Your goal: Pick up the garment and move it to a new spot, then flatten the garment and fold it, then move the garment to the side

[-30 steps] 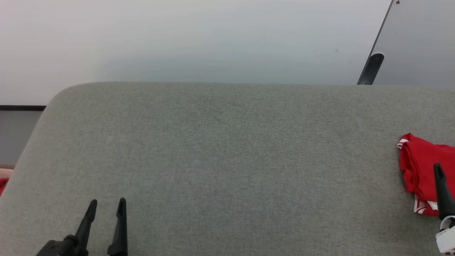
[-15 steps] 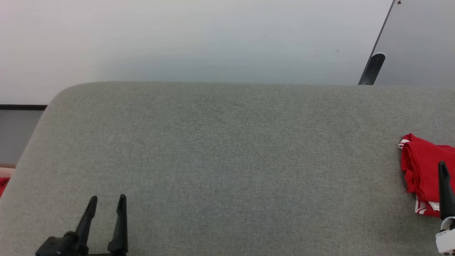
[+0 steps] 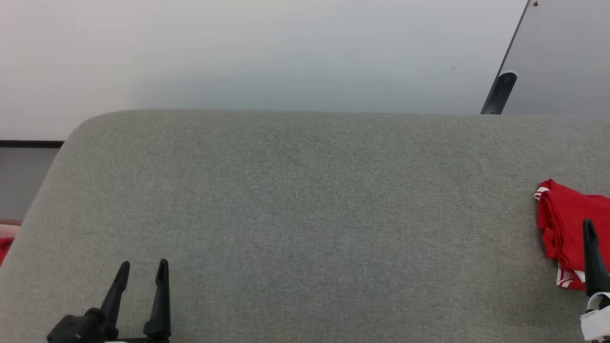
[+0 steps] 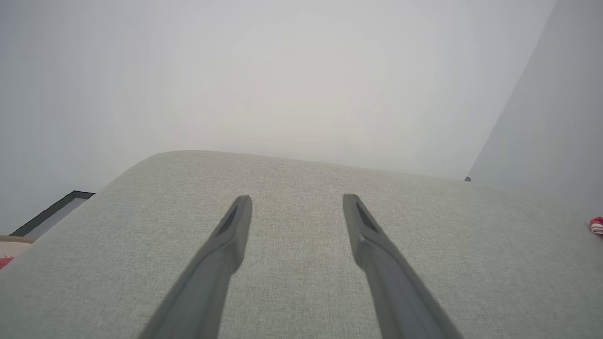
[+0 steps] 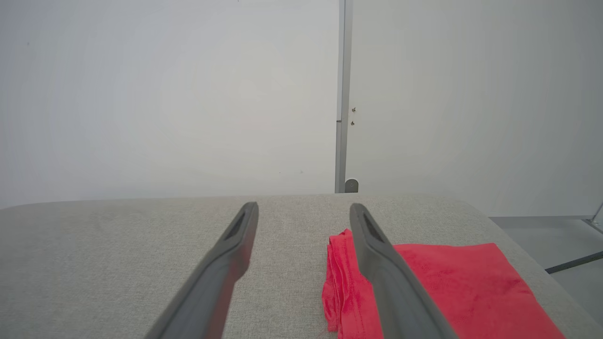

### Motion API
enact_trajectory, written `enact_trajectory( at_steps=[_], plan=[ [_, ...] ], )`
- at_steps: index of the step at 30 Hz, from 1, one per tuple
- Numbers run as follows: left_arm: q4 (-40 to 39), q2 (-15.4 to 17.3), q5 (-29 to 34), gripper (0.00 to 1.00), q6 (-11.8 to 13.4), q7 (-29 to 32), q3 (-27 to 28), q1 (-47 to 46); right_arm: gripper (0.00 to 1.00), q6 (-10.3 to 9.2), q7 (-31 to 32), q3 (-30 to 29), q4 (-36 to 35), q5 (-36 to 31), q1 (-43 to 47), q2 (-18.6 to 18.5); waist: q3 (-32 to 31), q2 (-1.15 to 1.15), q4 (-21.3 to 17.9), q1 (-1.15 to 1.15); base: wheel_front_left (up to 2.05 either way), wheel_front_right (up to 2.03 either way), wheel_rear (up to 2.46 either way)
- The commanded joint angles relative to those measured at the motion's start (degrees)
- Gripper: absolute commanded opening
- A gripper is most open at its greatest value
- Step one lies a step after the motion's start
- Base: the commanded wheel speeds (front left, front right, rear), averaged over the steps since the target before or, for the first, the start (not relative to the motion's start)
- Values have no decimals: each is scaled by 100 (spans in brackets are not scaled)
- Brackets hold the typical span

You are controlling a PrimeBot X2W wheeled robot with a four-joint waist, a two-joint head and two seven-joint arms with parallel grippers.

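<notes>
Left gripper (image 3: 144,263): at the lower left of the head view, over the near part of the grey fabric surface (image 3: 305,200). Its two dark fingers are spread apart and nothing is between them; the left wrist view (image 4: 297,199) shows only bare grey fabric in the gap.

Right gripper (image 5: 304,207): at the right end of the surface, fingers also spread wide and holding nothing. In the head view one finger (image 3: 593,257) rises at the right edge, in front of the garment.

Garment (image 3: 567,228): it lies on the right end of the grey surface, well apart from the left gripper. In the right wrist view (image 5: 447,278) it is a flat red rectangle with stacked folds along its left side, and the gripper's right finger crosses over that side. I cannot tell if the finger touches the cloth. Red-white striped trim shows at its near and far corners in the head view.

Grey fabric surface: padded, with a rounded far left corner.

Plain red cloth (image 3: 4,245): a small piece beyond the left edge of the surface.

White wall (image 3: 238,57): behind the surface.

Grey panel (image 3: 562,57): at the far right, with a dark fitting (image 3: 500,90) at its lower edge.
</notes>
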Motion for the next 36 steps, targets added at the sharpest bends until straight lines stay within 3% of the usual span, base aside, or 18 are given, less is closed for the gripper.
enact_trajectory(
  at_steps=[1,6,7,11,36],
  plan=[
    [20,20,-33,100,-20,-32,-9,-30,100,-4,-32,-3,10,30,-32,-13,0,0,-1,0,0,0,0],
    [61,25,-56,100,-5,-19,-4,1,100,-4,-30,0,-7,47,-6,-10,10,0,-1,0,0,0,0],
    [53,4,-55,0,-1,-9,-7,1,0,0,-19,5,-5,25,0,0,10,0,-1,0,0,0,0],
    [243,-112,-69,0,-1,18,-49,70,0,0,-9,61,197,40,31,148,12,0,0,0,0,0,0],
    [562,-444,-2153,0,-169,653,226,-348,0,-1,385,130,510,2185,-204,503,-16,0,43,0,0,0,0]
  ],
)
